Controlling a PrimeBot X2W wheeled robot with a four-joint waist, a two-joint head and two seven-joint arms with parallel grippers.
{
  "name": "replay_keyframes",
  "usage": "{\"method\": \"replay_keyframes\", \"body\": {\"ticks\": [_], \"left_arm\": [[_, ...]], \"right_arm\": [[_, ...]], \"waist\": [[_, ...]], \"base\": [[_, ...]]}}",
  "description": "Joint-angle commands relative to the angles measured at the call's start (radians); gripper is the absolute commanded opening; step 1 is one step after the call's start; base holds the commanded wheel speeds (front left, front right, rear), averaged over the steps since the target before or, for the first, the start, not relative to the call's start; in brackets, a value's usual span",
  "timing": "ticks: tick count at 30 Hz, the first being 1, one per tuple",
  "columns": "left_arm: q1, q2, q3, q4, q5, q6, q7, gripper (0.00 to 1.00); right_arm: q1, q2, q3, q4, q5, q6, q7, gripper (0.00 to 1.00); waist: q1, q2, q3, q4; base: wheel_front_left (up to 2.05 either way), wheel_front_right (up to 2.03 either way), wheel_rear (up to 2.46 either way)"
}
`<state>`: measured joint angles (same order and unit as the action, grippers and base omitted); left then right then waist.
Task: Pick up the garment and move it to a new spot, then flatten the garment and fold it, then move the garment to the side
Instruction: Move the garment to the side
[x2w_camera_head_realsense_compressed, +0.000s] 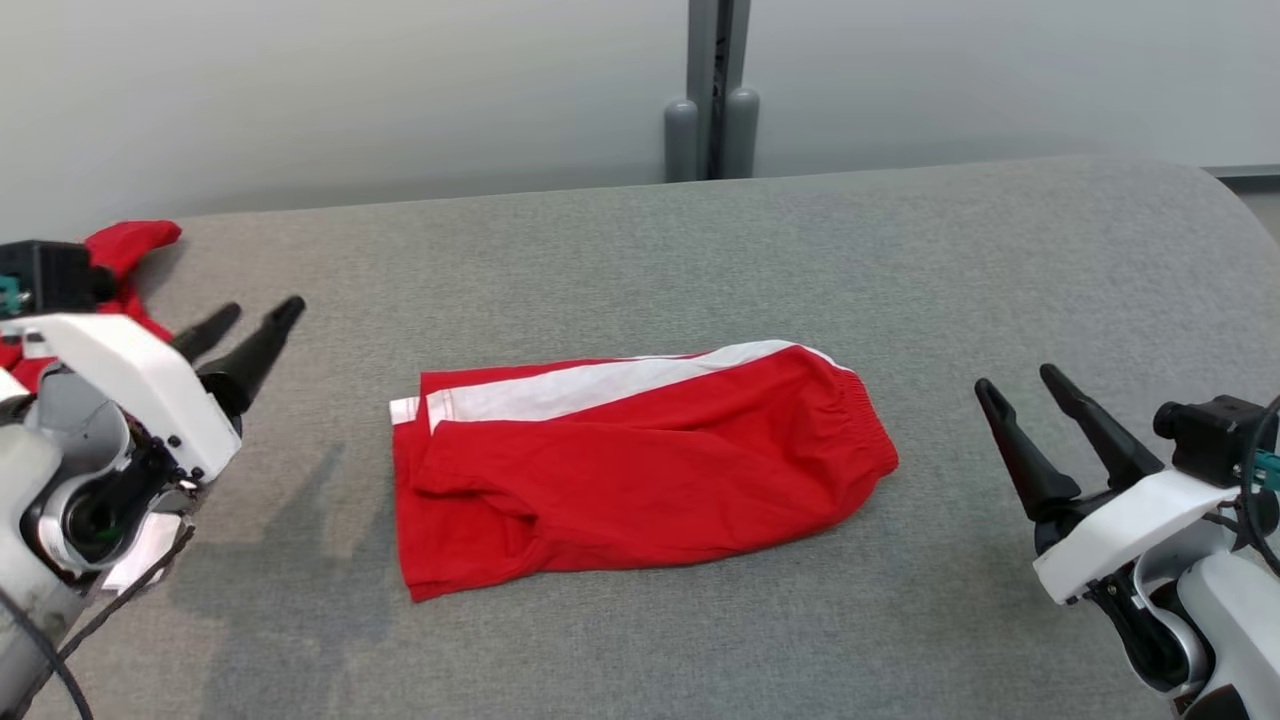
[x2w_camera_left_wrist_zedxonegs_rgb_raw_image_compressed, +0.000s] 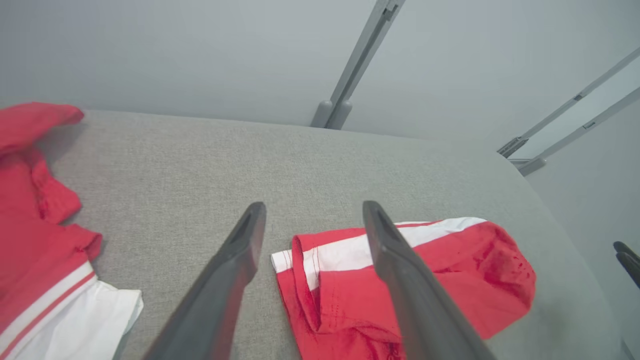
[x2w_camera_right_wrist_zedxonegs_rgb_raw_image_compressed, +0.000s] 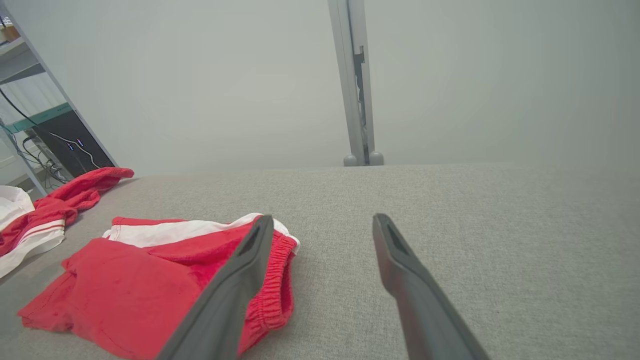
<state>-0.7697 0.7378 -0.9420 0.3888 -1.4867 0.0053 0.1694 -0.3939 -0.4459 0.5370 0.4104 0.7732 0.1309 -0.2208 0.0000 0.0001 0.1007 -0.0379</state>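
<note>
The left pincer and the right pincer hover, fingers spread wide and gripping nothing, flanking the folded red fabric shorts with white side stripe, which lie mid-way across the grey cloth-covered bench; 1 crumpled red garment sits far left.

Red shorts folded, ctr grey surface

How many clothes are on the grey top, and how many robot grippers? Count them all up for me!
Clothes: 2, the folded red shorts in the middle and a red and white heap at the left edge.
Grippers: 2, the left gripper and the right gripper, both open and holding nothing.
Total: 4
</note>
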Motion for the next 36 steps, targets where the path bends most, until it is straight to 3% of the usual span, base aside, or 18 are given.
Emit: {"method": "replay_keyframes", "body": {"ticks": [1, 6, 8, 12, 19, 29, 36], "left_arm": [[0.018, 0.003, 0.006, -0.011, 0.024, 0.007, -0.04, 1.0], [0.141, 0.013, 0.046, -0.102, 0.112, 0.073, -0.343, 1.0], [0.185, 0.018, 0.046, -0.139, 0.141, 0.101, -0.393, 1.0], [0.267, -0.009, 0.117, -0.216, 0.201, 0.146, -0.434, 1.0], [0.452, -0.147, 0.385, -0.347, 0.459, 0.223, -0.435, 1.0], [0.621, -0.323, 0.546, -0.432, 0.776, 0.182, -0.435, 1.0], [0.684, -0.431, 0.627, -0.404, 0.859, 0.106, -0.436, 1.0]], "right_arm": [[0.013, 0.003, -0.015, 0.0, -0.013, 0.0, -0.008, 1.0], [0.057, 0.052, -0.105, -0.004, -0.065, 0.0, -0.024, 1.0], [0.077, 0.069, -0.141, -0.012, -0.08, 0.0, -0.03, 1.0], [0.103, 0.1, -0.195, -0.025, -0.12, 0.0, -0.034, 1.0], [0.081, 0.132, -0.181, -0.028, -0.113, 0.0, 0.017, 1.0], [0.021, 0.122, -0.167, 0.086, -0.095, 0.0, 0.118, 1.0], [0.016, 0.142, -0.185, 0.149, -0.059, 0.0, 0.168, 1.0]], "waist": [[0.0, -0.0001, -0.002, 0.008], [0.0, -0.0001, -0.003, 0.038], [0.0, -0.0001, -0.004, 0.049], [0.0, -0.0001, -0.001, 0.063], [0.0, -0.0001, 0.015, 0.081], [0.0, -0.0001, 0.013, 0.134], [0.0, -0.0001, 0.001, 0.165]], "base": [[0.0, 0.0, 0.0], [0.0, 0.0, 0.0], [0.0, 0.0, 0.0], [0.0, 0.0, 0.0], [0.0, 0.0, 0.0], [0.0, 0.0, 0.0], [0.0, 0.0, 0.0]]}}
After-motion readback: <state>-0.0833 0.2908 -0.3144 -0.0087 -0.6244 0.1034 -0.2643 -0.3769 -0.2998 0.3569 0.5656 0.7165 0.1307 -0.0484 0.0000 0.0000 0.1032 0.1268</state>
